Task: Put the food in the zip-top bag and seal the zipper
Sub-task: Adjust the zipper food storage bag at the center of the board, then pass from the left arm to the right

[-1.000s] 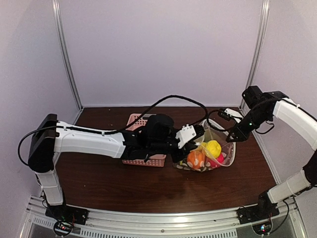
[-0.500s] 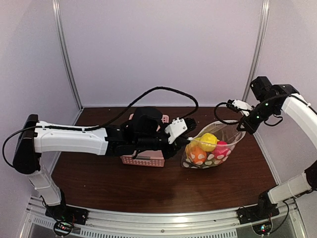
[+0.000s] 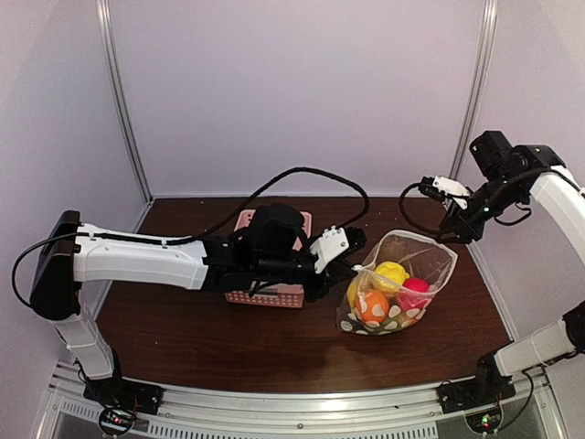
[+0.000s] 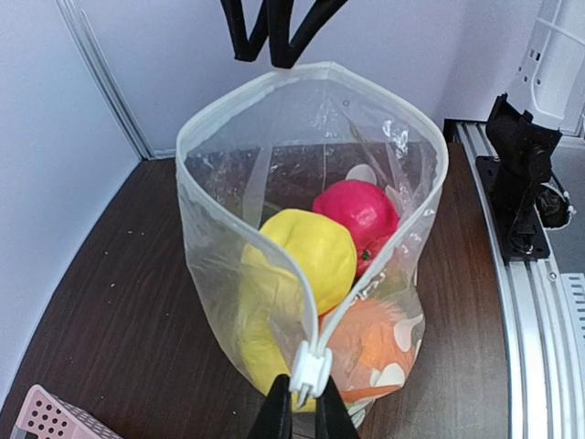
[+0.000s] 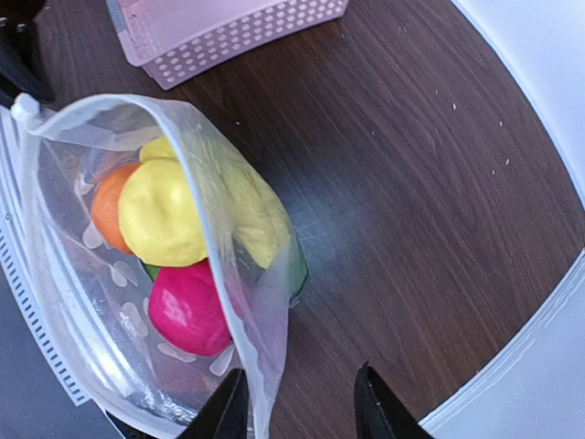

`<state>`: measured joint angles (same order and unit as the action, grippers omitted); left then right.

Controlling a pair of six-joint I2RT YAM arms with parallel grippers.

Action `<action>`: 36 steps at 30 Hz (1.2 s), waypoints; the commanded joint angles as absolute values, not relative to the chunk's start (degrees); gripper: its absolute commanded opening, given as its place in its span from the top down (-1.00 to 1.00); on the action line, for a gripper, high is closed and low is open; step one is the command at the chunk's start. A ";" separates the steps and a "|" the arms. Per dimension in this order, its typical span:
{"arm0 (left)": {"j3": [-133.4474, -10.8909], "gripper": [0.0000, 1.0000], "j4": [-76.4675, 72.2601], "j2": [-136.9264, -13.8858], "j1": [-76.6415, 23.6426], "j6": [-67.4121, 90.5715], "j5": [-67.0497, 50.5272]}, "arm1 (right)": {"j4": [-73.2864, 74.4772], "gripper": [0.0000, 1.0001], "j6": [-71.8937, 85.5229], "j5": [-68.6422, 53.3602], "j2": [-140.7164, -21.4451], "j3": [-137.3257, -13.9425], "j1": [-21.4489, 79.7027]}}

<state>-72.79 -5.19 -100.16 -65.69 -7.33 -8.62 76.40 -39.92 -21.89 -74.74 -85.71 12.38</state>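
Note:
The dotted zip-top bag point(image 3: 395, 294) stands on the table with its mouth wide open. Inside it lie a yellow piece point(image 4: 311, 247), a red ball point(image 4: 361, 210), an orange point(image 4: 379, 334) and a green piece point(image 5: 298, 265). My left gripper point(image 4: 302, 416) is shut on the white slider point(image 4: 311, 370) of the zipper point(image 4: 291, 261) at the bag's near end; it also shows in the top view point(image 3: 352, 266). My right gripper point(image 5: 302, 412) is open at the bag's far corner point(image 3: 452, 229). The bag's rim point(image 5: 260, 393) hangs below its jaws, close to the left finger point(image 5: 228, 407).
The pink lattice basket point(image 3: 274, 296) sits behind my left arm, left of the bag; it also shows in the right wrist view point(image 5: 228, 27). A black cable point(image 3: 311, 174) loops over the left arm. The table's right edge and frame rail point(image 4: 535, 302) are close to the bag.
The bag was held stretched and lifted between both grippers. Now it has sunk onto the table, my right gripper's jaws stand open, and my left gripper has barely moved, still holding the slider.

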 commanded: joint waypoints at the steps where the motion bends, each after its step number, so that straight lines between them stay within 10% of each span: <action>1: -74.32 0.99 -8.20 -100.72 -65.34 -5.33 -10.82 | 81.77 0.11 -44.57 -31.69 -71.98 -88.04 12.58; 23: -74.27 0.99 -5.15 -96.07 -65.30 -4.18 -10.22 | 69.74 -0.11 -36.73 -11.32 -71.59 -80.58 19.41; 28: -72.48 0.98 -7.94 -95.87 -65.14 -4.58 -9.41 | 69.22 0.43 -36.96 -9.72 -72.06 -78.73 17.68; 33: -67.84 -0.08 -17.75 -97.70 -64.86 -3.46 -9.57 | 70.19 0.93 -36.44 -14.37 -73.71 -80.79 17.06; 36: -66.35 -0.17 -21.62 -99.05 -64.86 -2.80 -12.70 | 70.51 0.93 -35.79 -14.88 -74.79 -81.85 16.93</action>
<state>-68.42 -12.60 -98.04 -65.23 -3.79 -10.15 70.15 -37.04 -13.52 -73.45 -79.64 17.30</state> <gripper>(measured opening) 0.573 0.034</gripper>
